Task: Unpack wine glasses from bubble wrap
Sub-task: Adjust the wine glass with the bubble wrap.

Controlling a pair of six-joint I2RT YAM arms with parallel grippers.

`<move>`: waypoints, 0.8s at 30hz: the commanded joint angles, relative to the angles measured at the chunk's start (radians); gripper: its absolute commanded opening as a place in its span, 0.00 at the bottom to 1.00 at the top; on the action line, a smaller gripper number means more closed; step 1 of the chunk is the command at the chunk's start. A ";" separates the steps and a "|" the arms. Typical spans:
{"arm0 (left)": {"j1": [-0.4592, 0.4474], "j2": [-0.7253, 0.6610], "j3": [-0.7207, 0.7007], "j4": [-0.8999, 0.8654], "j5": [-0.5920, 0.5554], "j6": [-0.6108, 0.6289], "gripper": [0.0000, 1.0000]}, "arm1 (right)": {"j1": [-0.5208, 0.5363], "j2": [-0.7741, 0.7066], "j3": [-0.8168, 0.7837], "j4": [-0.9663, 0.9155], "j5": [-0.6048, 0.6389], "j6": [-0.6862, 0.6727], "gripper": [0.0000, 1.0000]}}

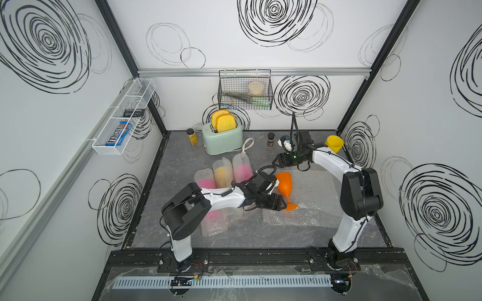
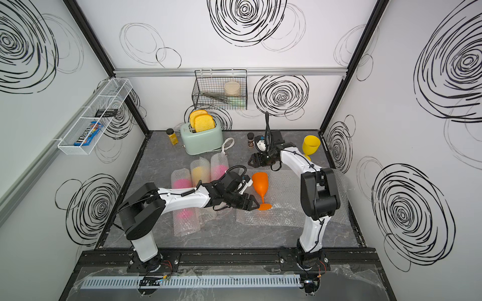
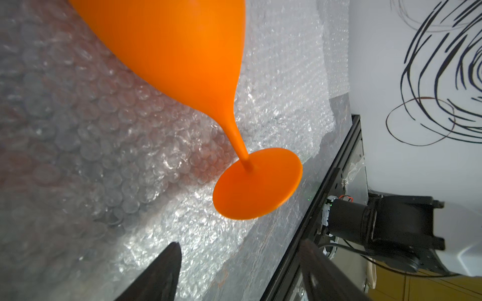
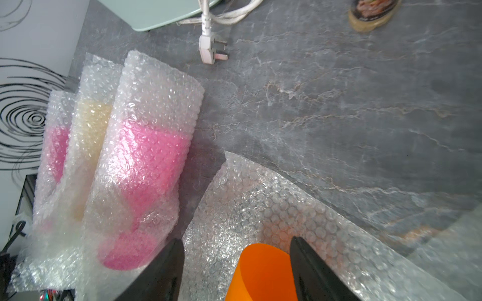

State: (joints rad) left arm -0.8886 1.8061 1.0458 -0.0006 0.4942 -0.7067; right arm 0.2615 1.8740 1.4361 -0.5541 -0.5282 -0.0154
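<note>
An orange wine glass (image 1: 284,185) (image 2: 260,185) lies on its side on a flat sheet of bubble wrap (image 1: 313,208) (image 2: 281,216), bowl toward the back. My left gripper (image 1: 281,206) (image 2: 254,204) (image 3: 240,242) is open just short of the glass's foot (image 3: 258,185), holding nothing. My right gripper (image 1: 275,161) (image 2: 249,161) (image 4: 236,238) hovers open beyond the bowl's rim (image 4: 260,271). Three wrapped tubes lie side by side to the left: pink (image 1: 206,182), yellow (image 1: 221,173), pink (image 1: 242,169) (image 4: 146,161). A bare yellow wine glass (image 1: 334,143) (image 2: 311,144) stands upright at the back right.
A mint toaster (image 1: 221,135) with toast stands at the back, its white plug cord (image 1: 246,146) (image 4: 208,49) trailing on the grey table. Two spice jars (image 1: 192,136) (image 1: 271,140) flank it. A wire basket (image 1: 245,91) hangs on the back wall, a white shelf (image 1: 122,117) on the left wall.
</note>
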 commanded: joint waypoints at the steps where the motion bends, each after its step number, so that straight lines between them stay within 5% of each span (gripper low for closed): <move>1: -0.023 -0.039 0.000 0.022 0.059 0.025 0.76 | -0.006 0.033 0.041 -0.117 -0.058 -0.086 0.68; 6: -0.056 -0.039 -0.025 0.056 0.161 0.013 0.76 | -0.015 0.012 0.007 -0.114 -0.066 -0.092 0.68; 12: -0.058 -0.025 -0.076 0.100 0.142 -0.026 0.75 | -0.021 0.018 -0.041 -0.121 -0.078 -0.110 0.67; 24: -0.084 0.076 -0.045 0.396 0.174 -0.291 0.74 | -0.021 -0.048 -0.112 -0.101 -0.071 -0.077 0.66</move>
State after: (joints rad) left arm -0.9615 1.8660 0.9779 0.2535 0.6495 -0.9001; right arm 0.2428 1.8675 1.3369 -0.6395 -0.5800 -0.0902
